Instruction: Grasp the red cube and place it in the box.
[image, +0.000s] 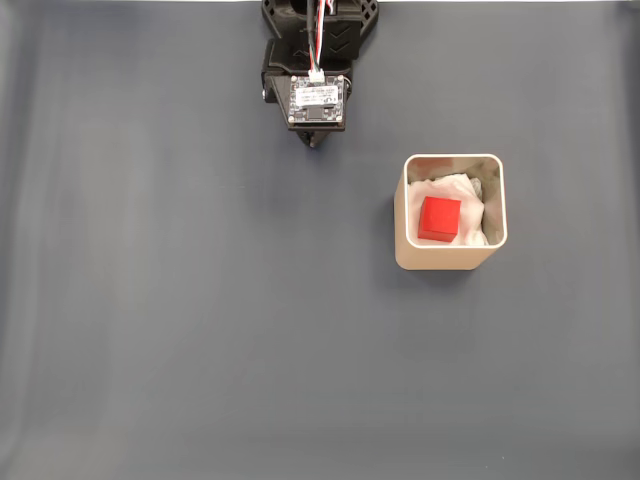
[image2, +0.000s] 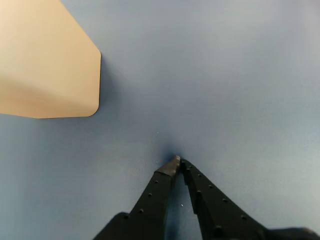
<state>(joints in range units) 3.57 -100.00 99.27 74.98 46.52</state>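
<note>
The red cube (image: 439, 218) lies inside the beige box (image: 450, 259) on white padding, right of centre in the fixed view. My gripper (image: 313, 140) is folded back at the top edge of that view, well to the left of and above the box. In the wrist view the black gripper (image2: 178, 162) is shut, its tips touching with nothing between them, close above the mat. The box's outer wall (image2: 45, 60) fills that view's upper left corner, apart from the fingers.
A plain dark grey-blue mat (image: 200, 320) covers the whole table. My gripper with its circuit board (image: 318, 98) sits at the top centre.
</note>
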